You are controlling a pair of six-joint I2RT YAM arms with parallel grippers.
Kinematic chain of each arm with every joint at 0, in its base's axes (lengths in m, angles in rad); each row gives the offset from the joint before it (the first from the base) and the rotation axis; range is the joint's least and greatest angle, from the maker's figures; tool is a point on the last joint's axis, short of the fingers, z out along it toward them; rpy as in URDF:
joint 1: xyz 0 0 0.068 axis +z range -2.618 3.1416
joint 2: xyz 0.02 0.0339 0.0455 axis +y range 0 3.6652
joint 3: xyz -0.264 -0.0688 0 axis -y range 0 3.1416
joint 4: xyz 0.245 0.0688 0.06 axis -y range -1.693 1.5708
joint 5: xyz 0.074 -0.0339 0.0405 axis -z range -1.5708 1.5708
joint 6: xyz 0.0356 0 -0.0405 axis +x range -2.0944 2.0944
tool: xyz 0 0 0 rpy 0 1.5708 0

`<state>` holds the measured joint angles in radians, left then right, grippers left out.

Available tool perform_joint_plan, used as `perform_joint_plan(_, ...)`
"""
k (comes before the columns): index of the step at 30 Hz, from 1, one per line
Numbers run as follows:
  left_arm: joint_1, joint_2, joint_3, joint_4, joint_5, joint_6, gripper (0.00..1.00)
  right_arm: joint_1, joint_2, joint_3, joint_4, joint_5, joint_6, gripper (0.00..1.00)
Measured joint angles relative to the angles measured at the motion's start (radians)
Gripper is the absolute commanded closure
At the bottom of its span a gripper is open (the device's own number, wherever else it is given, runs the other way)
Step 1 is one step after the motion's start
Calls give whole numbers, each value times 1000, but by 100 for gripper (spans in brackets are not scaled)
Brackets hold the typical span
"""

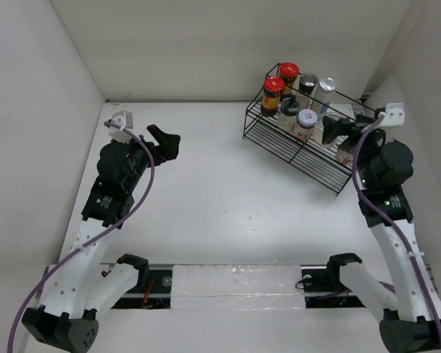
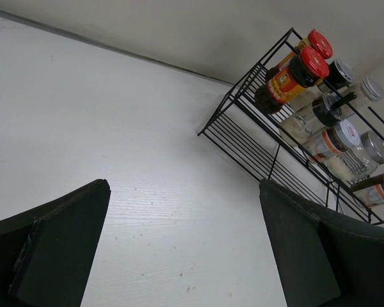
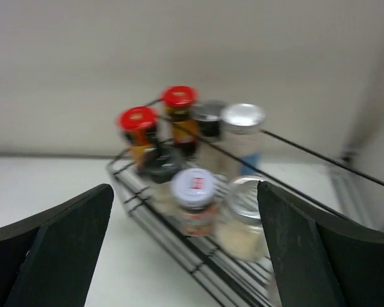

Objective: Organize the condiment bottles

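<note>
The black wire rack (image 1: 279, 144) is sitting in the upper right of the top view, angled against the back wall, and the condiment bottles (image 1: 306, 122) are standing inside it, crowding toward its upper-left end. Two red-capped jars (image 1: 273, 87) are standing together at that end, and a black-capped jar (image 1: 308, 79) and a silver-capped jar (image 1: 327, 85) are lining up to their right in the same row. In the right wrist view, a second black-capped jar (image 3: 161, 160) and a white-capped jar (image 3: 195, 183) are standing in the lower row, with a wider clear jar (image 3: 242, 214) just beside the white cap. One more small jar (image 2: 379, 190) is standing apart near the rack's right end. The right gripper (image 1: 338, 129) is hovering over the right part of the rack, its fingers spread wide and holding nothing. The left gripper (image 1: 166, 141) is hanging over the bare table (image 1: 220, 206) at the left of the frame, well apart from the rack, its jaws likewise gaping and empty.
</note>
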<state>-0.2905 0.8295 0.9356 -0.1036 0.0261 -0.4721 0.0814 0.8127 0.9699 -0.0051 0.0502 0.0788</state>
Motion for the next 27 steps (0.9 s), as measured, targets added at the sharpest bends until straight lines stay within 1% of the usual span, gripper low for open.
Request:
perform_joint_plan(3,0,0,0,-3,-1,0,0,119,45,3,34,-129,-25,0)
perform_joint_plan(7,0,-8,0,-3,-3,-1,0,303,201,-2,37,-275,-85,0)
perform_joint_plan(9,0,-18,0,-3,-5,-3,0,406,281,-24,28,-307,-114,0)
perform_joint_plan(12,0,-45,-10,6,-8,-8,0,575,368,-64,14,-312,-141,0)
perform_joint_plan(15,0,-67,-16,10,-8,-16,0,694,419,-92,13,-306,-159,0)
perform_joint_plan(18,0,-74,-27,19,-1,-23,1,737,459,-94,26,-294,-167,0)
perform_joint_plan(23,0,-81,-65,43,43,-27,5,743,537,-94,71,-267,-168,0)
perform_joint_plan(24,0,-90,-81,56,53,-27,5,743,557,-94,77,-265,-168,0)
perform_joint_plan(27,0,-118,-116,62,76,-26,0,743,599,-93,81,-258,-164,0)
